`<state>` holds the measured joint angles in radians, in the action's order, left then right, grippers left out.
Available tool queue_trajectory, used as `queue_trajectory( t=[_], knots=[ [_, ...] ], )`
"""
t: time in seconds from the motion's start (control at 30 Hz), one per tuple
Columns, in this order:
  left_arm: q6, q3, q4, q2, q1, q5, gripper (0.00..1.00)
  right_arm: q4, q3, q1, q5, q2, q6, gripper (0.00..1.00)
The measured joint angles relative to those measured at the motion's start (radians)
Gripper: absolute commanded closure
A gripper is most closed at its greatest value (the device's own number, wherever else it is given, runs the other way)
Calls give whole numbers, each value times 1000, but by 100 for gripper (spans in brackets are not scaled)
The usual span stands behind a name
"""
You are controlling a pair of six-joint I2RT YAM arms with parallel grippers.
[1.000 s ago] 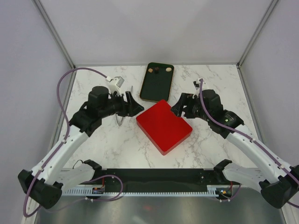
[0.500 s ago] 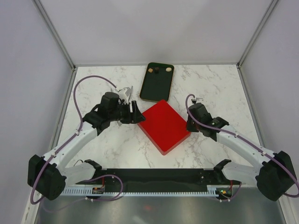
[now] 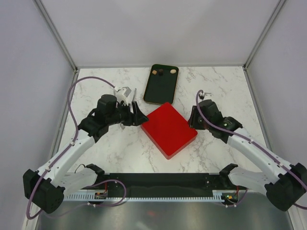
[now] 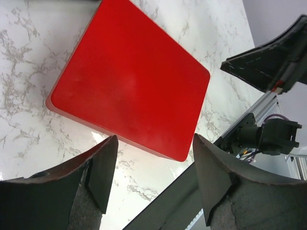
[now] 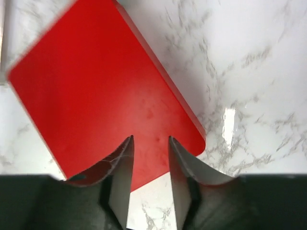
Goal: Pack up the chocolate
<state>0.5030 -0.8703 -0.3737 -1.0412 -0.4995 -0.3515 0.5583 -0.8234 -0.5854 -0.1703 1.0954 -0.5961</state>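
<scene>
The chocolate shows as three tiny pieces, tan [image 3: 155,73], dark brown [image 3: 161,72] and tan [image 3: 172,71], at the far end of a dark tray [image 3: 161,88]. A closed red box [image 3: 168,129] lies in the middle, turned at an angle. My left gripper [image 3: 139,115] hovers open by the box's left corner, and its wrist view shows the box [image 4: 129,79] ahead of the empty gripper [image 4: 153,167]. My right gripper [image 3: 192,118] is at the box's right edge. In its own view the gripper [image 5: 150,143] stands narrowly open over the red box [image 5: 105,91], holding nothing.
Marble tabletop [image 3: 225,91] with white walls on three sides. A black rail [image 3: 158,181] runs along the near edge between the arm bases. The right arm [image 4: 268,62] appears in the left wrist view beyond the box.
The right gripper dropped from the box's far right corner to its right edge, then eased back slightly. The left gripper shifted a little toward the box's left corner.
</scene>
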Motion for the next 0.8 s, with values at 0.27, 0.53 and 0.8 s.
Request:
queue_trajectory(
  t=[0.27, 0.53, 0.8],
  knots=[
    [-23, -51, -22, 208, 0, 3, 0, 29, -188, 0, -64, -272, 38, 2],
    [-43, -40, -22, 401, 0, -8, 0, 52, -178, 0, -183, -453, 5, 2],
    [-60, -23, -29, 468, 0, -6, 0, 73, -161, 0, -194, -490, 5, 2]
  ],
)
